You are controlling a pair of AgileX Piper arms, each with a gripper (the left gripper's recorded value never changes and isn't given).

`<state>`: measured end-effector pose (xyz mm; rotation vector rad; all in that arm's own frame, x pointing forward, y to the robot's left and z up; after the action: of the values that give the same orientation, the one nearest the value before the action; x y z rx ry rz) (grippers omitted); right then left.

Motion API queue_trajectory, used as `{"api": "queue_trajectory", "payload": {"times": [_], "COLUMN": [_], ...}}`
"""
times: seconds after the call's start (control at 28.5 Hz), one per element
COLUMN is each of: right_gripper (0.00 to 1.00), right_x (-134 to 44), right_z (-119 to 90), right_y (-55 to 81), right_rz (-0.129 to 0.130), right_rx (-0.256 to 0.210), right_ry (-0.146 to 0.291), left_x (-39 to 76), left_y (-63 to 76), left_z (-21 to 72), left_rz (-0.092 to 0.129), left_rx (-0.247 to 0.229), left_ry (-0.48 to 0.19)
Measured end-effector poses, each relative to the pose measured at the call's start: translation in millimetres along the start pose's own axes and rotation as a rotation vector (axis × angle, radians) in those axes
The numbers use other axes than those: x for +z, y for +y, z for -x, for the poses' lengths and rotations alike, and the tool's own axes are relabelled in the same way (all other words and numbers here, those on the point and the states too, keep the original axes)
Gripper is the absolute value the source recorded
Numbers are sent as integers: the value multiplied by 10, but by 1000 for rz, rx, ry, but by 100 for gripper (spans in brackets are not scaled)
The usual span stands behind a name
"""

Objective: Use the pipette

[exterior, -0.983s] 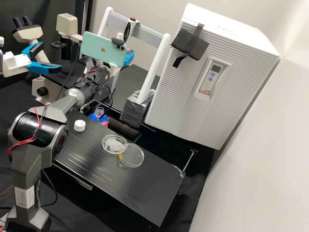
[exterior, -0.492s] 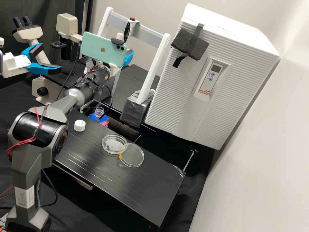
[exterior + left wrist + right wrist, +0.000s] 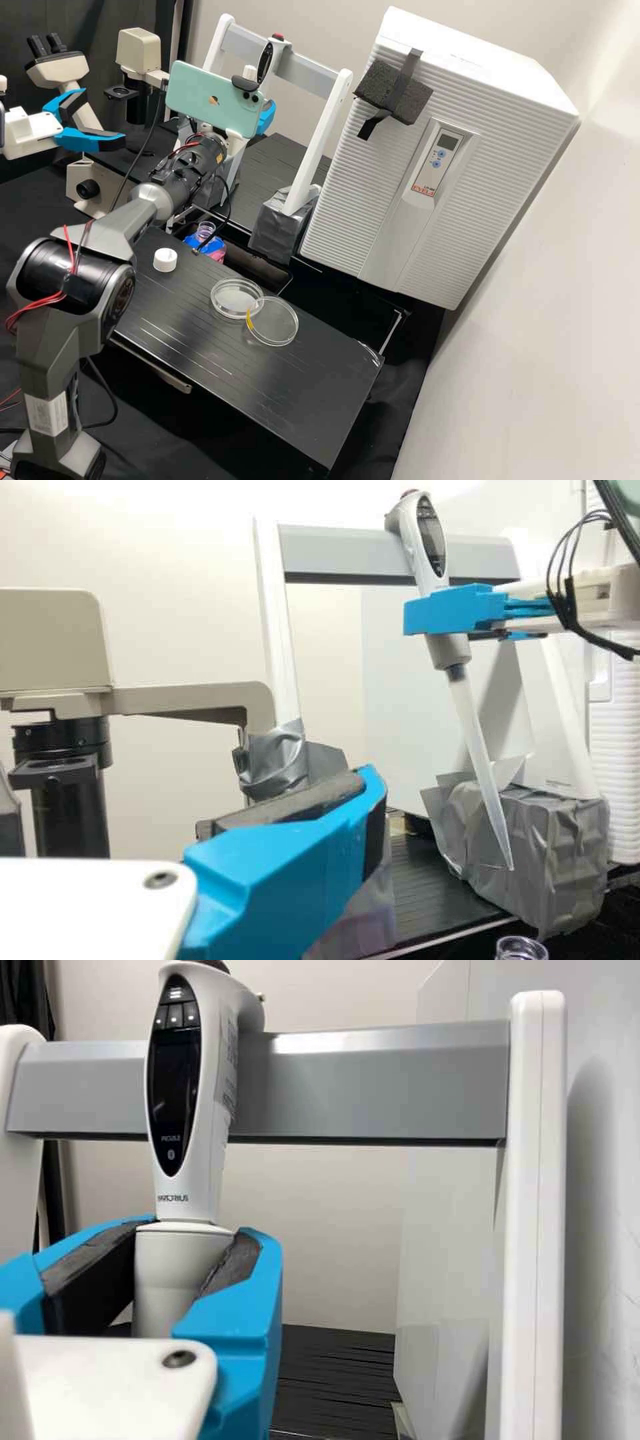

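The pipette (image 3: 190,1110) hangs upright at the grey crossbar of the white stand (image 3: 313,73), at about twelve o'clock from the two petri dishes (image 3: 235,297) in the high view. The right gripper (image 3: 165,1290) is clamped on it, its dark pads pressed on either side of the white barrel just below the dark display. The left gripper (image 3: 93,120) sits well apart at about ten o'clock, its fingers spread and holding nothing.

The pipette looks like a light, stiff plastic tool with a smooth shell that could slip or twist in a loose grip. Its bulky display head probably makes it top-heavy. The long clear tip, tapering down at six o'clock from the grip, seems the fragile part and should touch nothing hard. The barrel below the display is judged the right place to hold, since it leaves the head and tip free
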<state>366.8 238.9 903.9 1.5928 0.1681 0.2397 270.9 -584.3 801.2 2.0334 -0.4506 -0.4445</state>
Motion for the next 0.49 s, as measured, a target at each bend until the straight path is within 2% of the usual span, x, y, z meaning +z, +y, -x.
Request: {"api": "queue_trajectory", "payload": {"times": [0.07, 0.18, 0.32, 0.42, 0.49], "right_gripper": [0, 0, 0, 0, 0], "right_x": [-19, -104, -182, -175, -138], "right_z": [-6, -34, -59, -61, -22], "right_y": [20, 113, 204, 229, 217], "right_rz": [-6, -19, -14, -4, -4], "right_rx": [4, 34, 71, 84, 92], "right_ry": [2, 20, 47, 50, 48], "left_x": [0, -3, -7, -19, -24], "left_y": [0, 1, 2, 4, 5], "left_z": [0, 0, 1, 2, 2], "left_rz": [0, 0, -1, -2, 10], "left_rx": [0, 0, 0, 1, 2], "left_ry": [0, 1, 2, 6, 8]}}
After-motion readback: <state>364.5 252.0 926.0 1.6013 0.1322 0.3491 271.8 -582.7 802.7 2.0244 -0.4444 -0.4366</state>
